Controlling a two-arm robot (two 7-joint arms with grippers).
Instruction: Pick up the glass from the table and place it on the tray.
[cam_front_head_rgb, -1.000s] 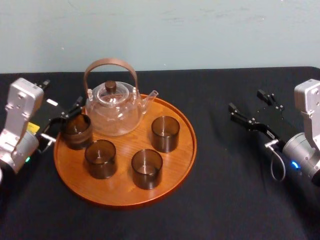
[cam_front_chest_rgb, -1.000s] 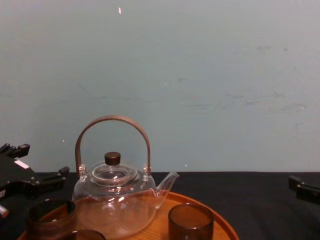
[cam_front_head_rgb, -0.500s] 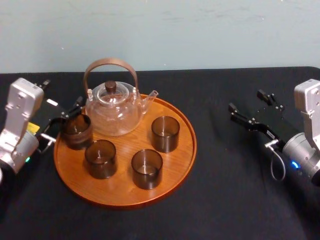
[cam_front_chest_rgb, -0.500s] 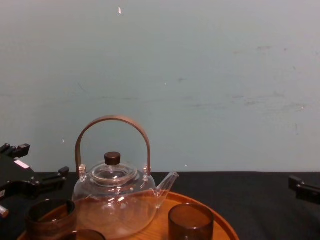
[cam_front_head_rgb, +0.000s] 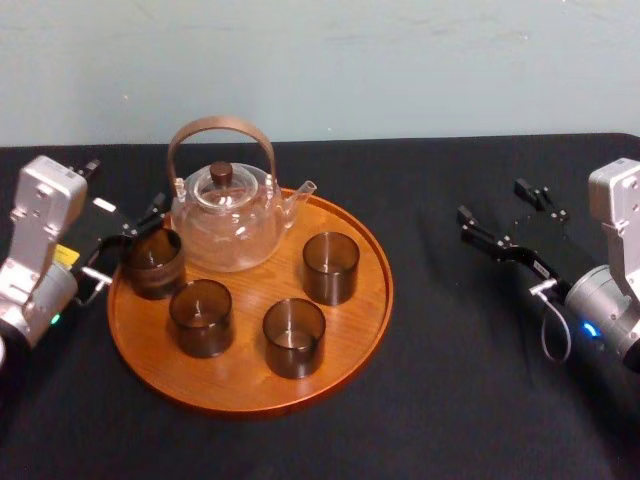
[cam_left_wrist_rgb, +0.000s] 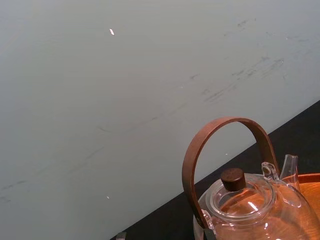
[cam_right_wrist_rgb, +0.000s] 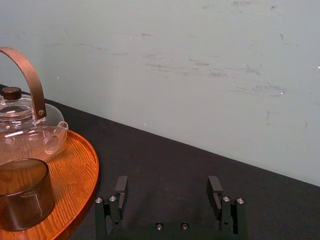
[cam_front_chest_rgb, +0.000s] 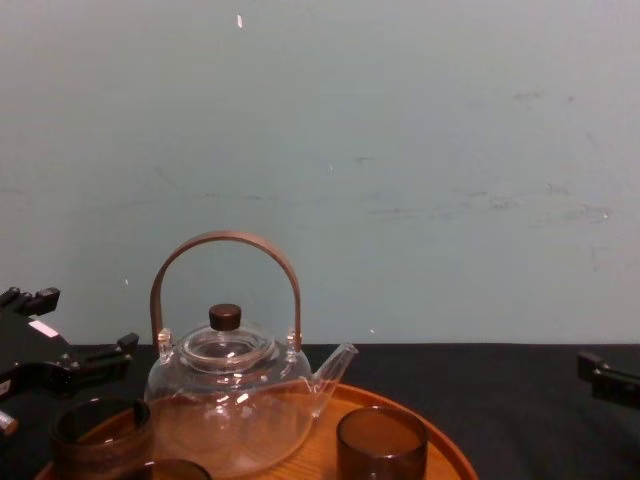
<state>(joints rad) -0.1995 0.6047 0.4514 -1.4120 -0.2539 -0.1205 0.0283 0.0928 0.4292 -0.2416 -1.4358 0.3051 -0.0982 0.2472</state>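
While the glass (cam_front_head_rgb: 152, 262) stands on the tray's (cam_front_head_rgb: 345, 330) left edge, just beside the teapot (cam_front_head_rgb: 225, 215), the left gripper (cam_front_head_rgb: 130, 240) hangs near it with fingers spread. Three other glasses (cam_front_head_rgb: 201, 317) crowd the tray's middle. The right gripper (cam_front_head_rgb: 492, 200) hangs open, well right of the tray.

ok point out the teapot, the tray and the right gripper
teapot (cam_front_head_rgb: 225, 228), head view, on its clear glass belly
tray (cam_front_head_rgb: 350, 320), head view, on bare wood inside the right rim
right gripper (cam_right_wrist_rgb: 167, 183), right wrist view, midway between its open fingertips
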